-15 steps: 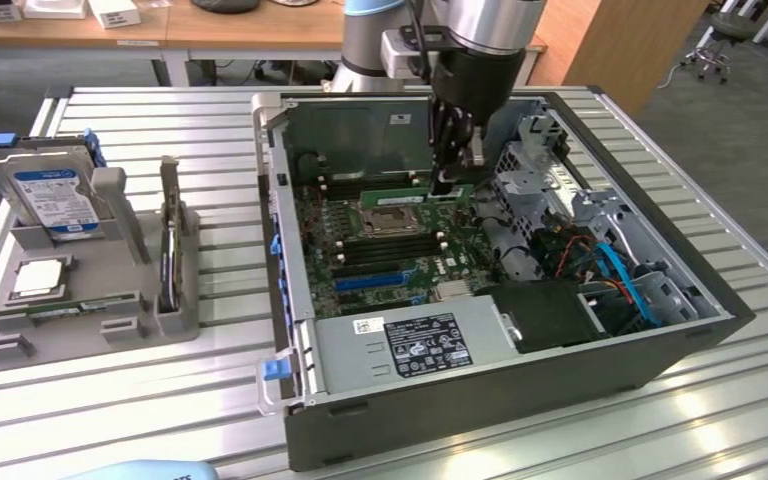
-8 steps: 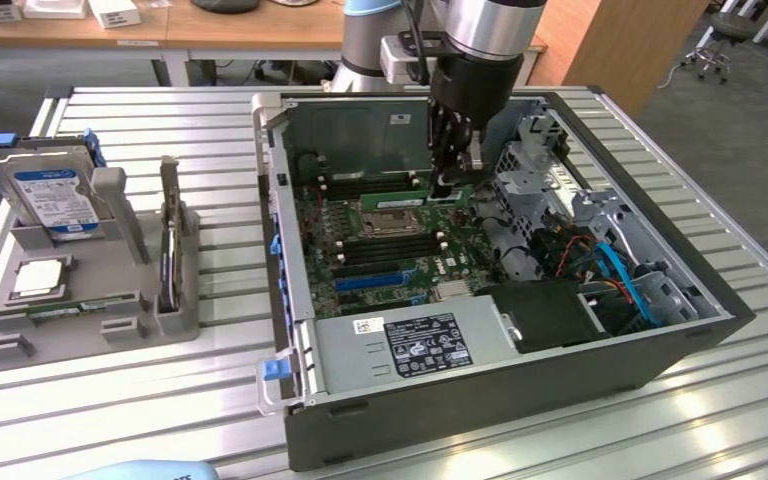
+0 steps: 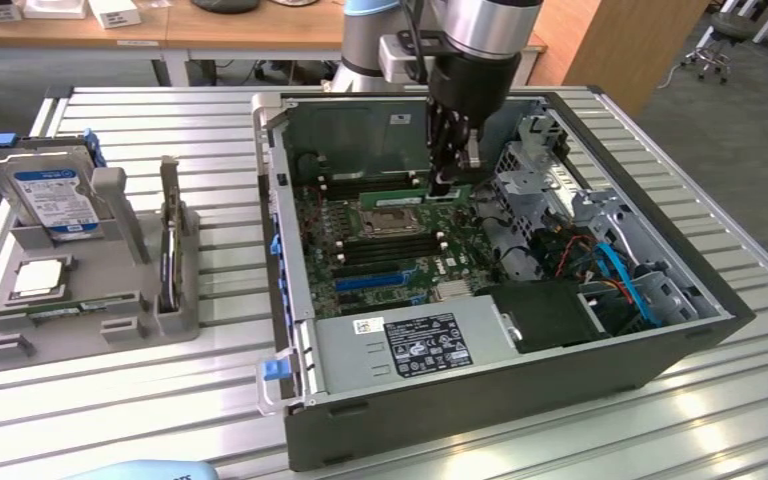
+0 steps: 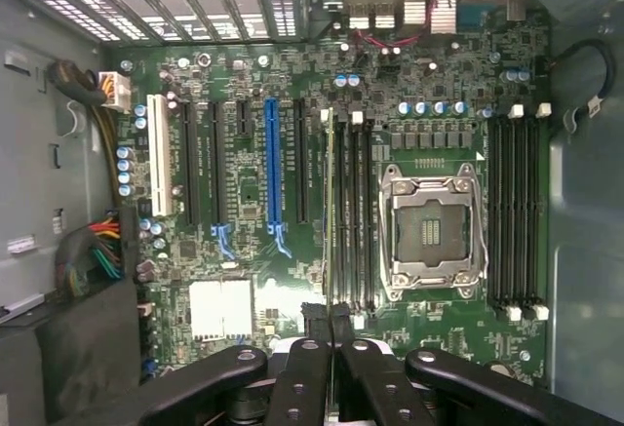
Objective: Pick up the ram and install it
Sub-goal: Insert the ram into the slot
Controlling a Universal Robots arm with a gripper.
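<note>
Wrist view: end effector (image 4: 330, 317) clenched on the ram (image 4: 329, 212), fingertips pinched against both faces of the thin green board; the board shows edge-on as a narrow line
Exterior view: end effector (image 3: 450, 182) reaches down inside the computer case (image 3: 518, 410) on the table (image 3: 117, 400); the ram (image 3: 398, 184) shows as a green strip at its tips, well above the motherboard (image 3: 398, 265)
Ram position: over the bank of memory slots (image 4: 353, 212), between the blue slot (image 4: 272, 168) and the processor socket (image 4: 431, 226); it lies parallel to the slots; its lower edge is still clear of the slots
Step in hand: lining the ram up over its slot, judged from the grip and the place
Alignment: the board's line should sit exactly over one slot, not on the ridge between two; any twist is best corrected before pressing
Tilt: the board ought to go in upright, both ends level, so neither end digs in first
Latches: white clips (image 4: 357, 117) at the slot ends should stand open; their state is too small to tell
Push: straight down, slow and even; side force would risk bending the board or slipping it in the grip
Risk: the notch side is hidden; a reversed board would not seat, so forcing it is unwise
</note>
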